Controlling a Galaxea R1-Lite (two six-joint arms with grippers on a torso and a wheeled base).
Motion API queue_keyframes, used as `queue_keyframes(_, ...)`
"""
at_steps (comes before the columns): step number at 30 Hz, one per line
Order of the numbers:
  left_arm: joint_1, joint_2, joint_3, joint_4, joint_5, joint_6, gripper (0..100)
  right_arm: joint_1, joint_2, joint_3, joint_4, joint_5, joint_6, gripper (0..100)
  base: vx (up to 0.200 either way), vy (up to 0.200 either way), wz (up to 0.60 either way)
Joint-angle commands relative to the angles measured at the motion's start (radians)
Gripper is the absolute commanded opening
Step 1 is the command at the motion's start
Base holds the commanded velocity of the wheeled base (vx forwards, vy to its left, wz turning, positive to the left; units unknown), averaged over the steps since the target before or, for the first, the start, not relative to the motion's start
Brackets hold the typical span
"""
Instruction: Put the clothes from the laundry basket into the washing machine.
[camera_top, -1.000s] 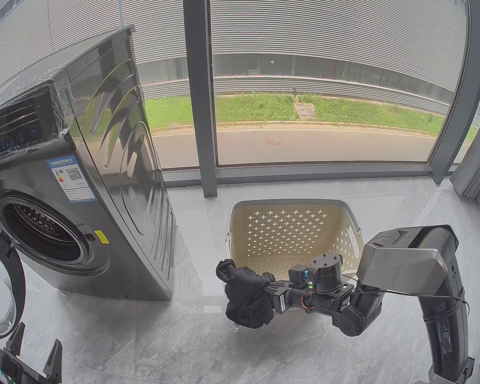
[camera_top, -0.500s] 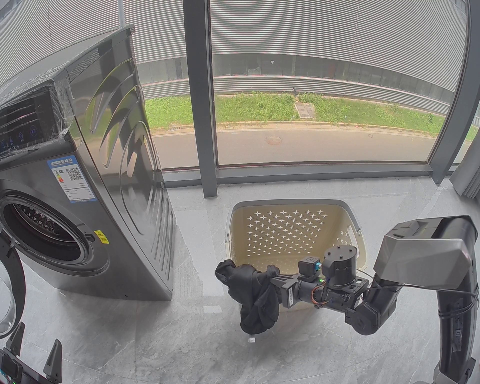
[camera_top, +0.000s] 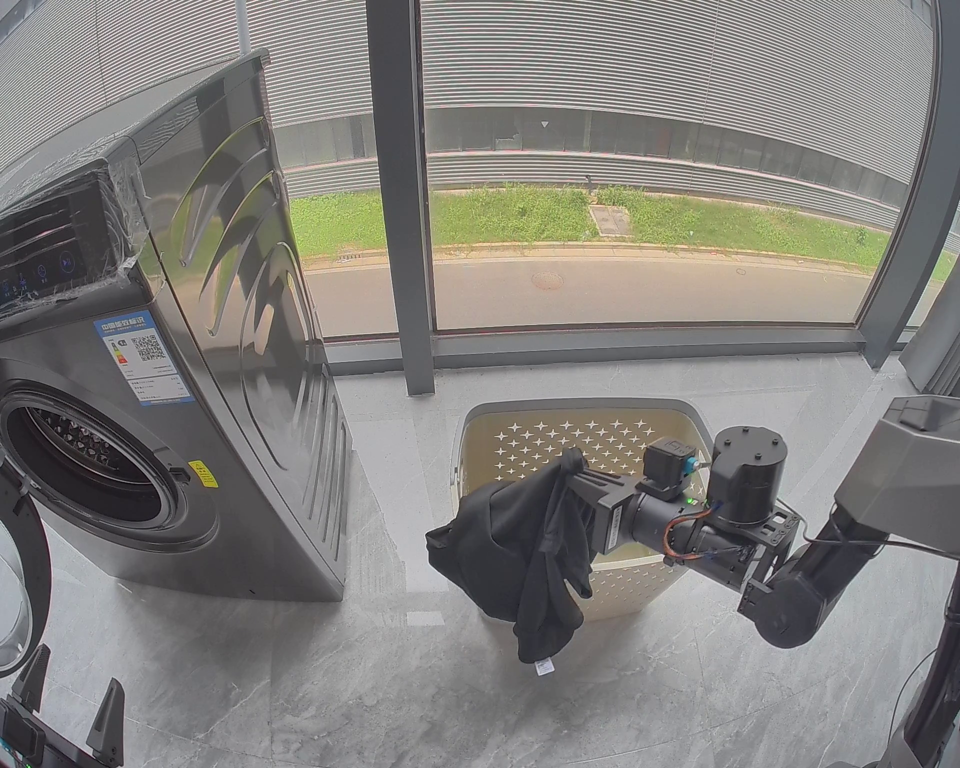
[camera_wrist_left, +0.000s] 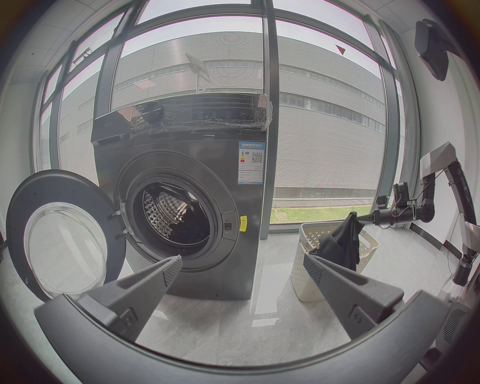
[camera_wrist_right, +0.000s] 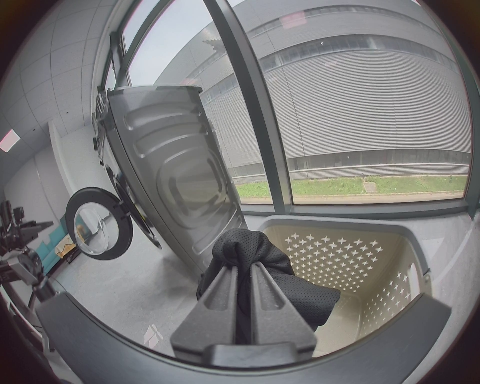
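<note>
Carrying the black garment (camera_top: 520, 545) to the washing machine (camera_top: 250, 330) is judged the step in hand. It is best kept high, so that the hanging tail clears the laundry basket (camera_top: 600, 404) and the floor, then aimed at the drum opening (camera_top: 90, 465) at the left edge of the head view. The garment is pinched at its top between the right fingers (camera_wrist_right: 220, 295), closed on a fold, and hangs below them at centre frame. The left fingers (camera_wrist_left: 145, 285) are spread wide, holding nothing.

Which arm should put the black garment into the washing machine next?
Right. Its jaws are shut on the black garment above the basket rim; the left jaws stand open and empty, low before the washing machine.
</note>
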Motion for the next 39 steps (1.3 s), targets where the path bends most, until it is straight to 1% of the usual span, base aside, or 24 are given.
queue_keyframes(1, 0.0, -0.016, 0.018, 0.0, 0.0, -0.001, 100, -0.01, -0.137, 0.018, -0.002, -0.012, 0.007, 0, 0.0, 0.0, 0.0)
queue_keyframes(8, 0.0, -0.016, 0.018, 0.0, 0.0, 0.002, 100, -0.024, -0.281, 0.02, 0.014, -0.018, 0.013, 0, 0.0, 0.0, 0.0)
queue_keyframes(10, 0.0, -0.016, 0.018, 0.0, 0.0, 0.002, 100, -0.039, -0.318, 0.029, 0.014, -0.038, 0.011, 0, 0.0, 0.0, 0.0)
queue_keyframes(11, 0.0, -0.016, 0.018, 0.0, 0.0, 0.002, 100, -0.041, -0.321, 0.03, 0.014, -0.039, 0.011, 0, 0.0, 0.0, 0.0)
queue_keyframes(15, 0.0, -0.016, 0.018, 0.0, 0.0, 0.0, 100, -0.047, -0.416, 0.075, 0.015, -0.045, 0.017, 0, 0.0, 0.0, 0.0)
queue_keyframes(20, -0.001, -0.016, 0.018, 0.0, -0.006, 0.0, 100, -0.059, -0.49, 0.075, 0.063, -0.051, 0.019, 0, 0.0, 0.0, 0.0)
queue_keyframes(21, -0.001, -0.016, 0.018, 0.0, -0.006, -0.001, 100, -0.061, -0.501, 0.078, 0.072, -0.051, 0.021, 0, -0.2, 0.0, 0.0)
queue_keyframes(23, -0.001, -0.016, 0.018, 0.0, -0.007, -0.003, 100, -0.061, -0.507, 0.084, 0.075, -0.051, 0.021, 0, -0.2, 0.0, 0.0)
queue_keyframes(26, -0.001, -0.016, 0.018, 0.0, -0.009, 0.005, 100, -0.061, -0.508, 0.096, 0.071, -0.05, 0.021, 0, -0.2, 0.0, 0.0)
queue_keyframes(29, -0.001, -0.016, 0.018, 0.0, -0.007, -0.001, 100, -0.055, -0.505, 0.098, 0.066, -0.051, 0.022, 0, -0.2, 0.0, 0.0)
queue_keyframes(32, -0.001, -0.016, 0.018, 0.0, -0.006, -0.003, 100, -0.05, -0.505, 0.099, 0.066, -0.056, 0.022, 0, 0.0, 0.0, 0.0)
queue_keyframes(35, -0.001, -0.016, 0.018, 0.0, -0.006, -0.003, 100, -0.061, -0.51, 0.11, 0.069, -0.056, 0.022, 0, 0.0, 0.0, 0.0)
queue_keyframes(39, 0.0, -0.016, 0.018, 0.0, -0.004, -0.001, 100, -0.062, -0.513, 0.103, 0.074, -0.067, 0.022, 0, 0.0, 0.2, 0.0)
